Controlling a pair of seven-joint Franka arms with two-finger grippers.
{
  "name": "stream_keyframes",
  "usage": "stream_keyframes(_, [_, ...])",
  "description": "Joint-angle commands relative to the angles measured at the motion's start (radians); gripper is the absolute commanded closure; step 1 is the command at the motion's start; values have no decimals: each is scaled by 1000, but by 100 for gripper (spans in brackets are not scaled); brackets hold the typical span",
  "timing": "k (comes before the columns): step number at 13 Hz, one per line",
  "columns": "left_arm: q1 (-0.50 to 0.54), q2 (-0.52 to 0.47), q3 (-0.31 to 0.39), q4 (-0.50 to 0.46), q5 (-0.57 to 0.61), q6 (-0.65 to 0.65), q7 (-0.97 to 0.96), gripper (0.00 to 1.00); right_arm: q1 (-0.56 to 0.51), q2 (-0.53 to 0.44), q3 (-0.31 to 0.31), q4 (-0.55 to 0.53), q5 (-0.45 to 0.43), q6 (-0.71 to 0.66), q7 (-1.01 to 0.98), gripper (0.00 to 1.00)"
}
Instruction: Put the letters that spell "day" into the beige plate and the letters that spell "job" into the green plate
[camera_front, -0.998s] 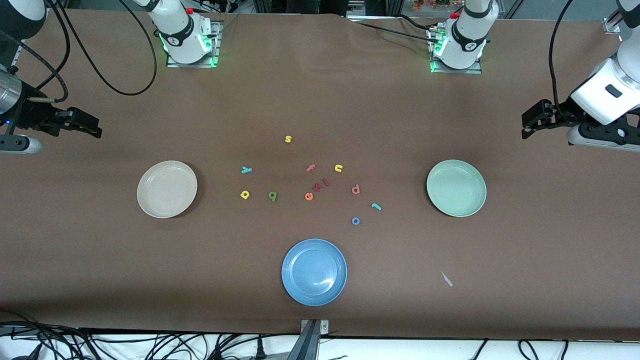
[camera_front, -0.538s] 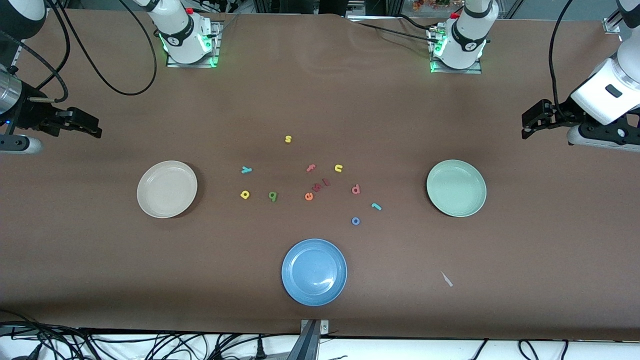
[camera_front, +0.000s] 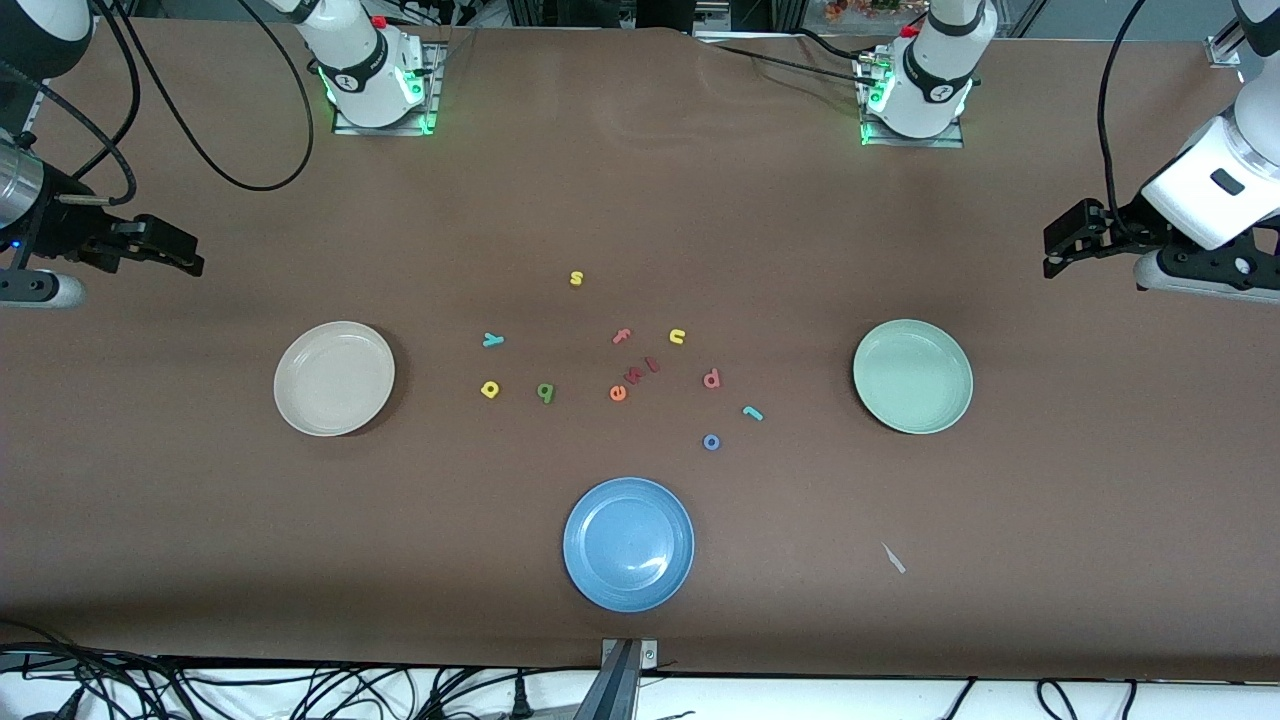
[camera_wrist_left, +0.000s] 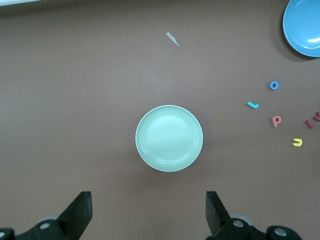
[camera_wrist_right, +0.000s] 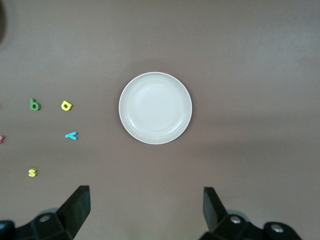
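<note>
Front view: left claw (camera_front: 1062, 245) and right claw (camera_front: 175, 252) wait spread wide, empty, at the worktop's ends. Beige plate (camera_front: 334, 378) and green plate (camera_front: 912, 376) are bare; all the letters lie between them, nothing sorted.

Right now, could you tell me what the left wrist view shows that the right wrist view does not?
Only the left wrist view shows the green plate, the blue plate, the blue "o", the teal "j", the pinkish-red "d" and the yellow "u".

Only the right wrist view shows the beige plate, the dark green "b", the yellow "a", the teal "y" and the yellow "s".

Both show the brown table and open fingers.
</note>
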Motion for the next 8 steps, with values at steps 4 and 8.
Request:
stream_keyframes(4, [2,4,-3,19,29,-21,19,0,-4,0,5,10,-4,-16,9,0])
stream_keyframes(8, [2,4,-3,19,29,-21,13,0,-2,0,5,9,-4,-18,9,0])
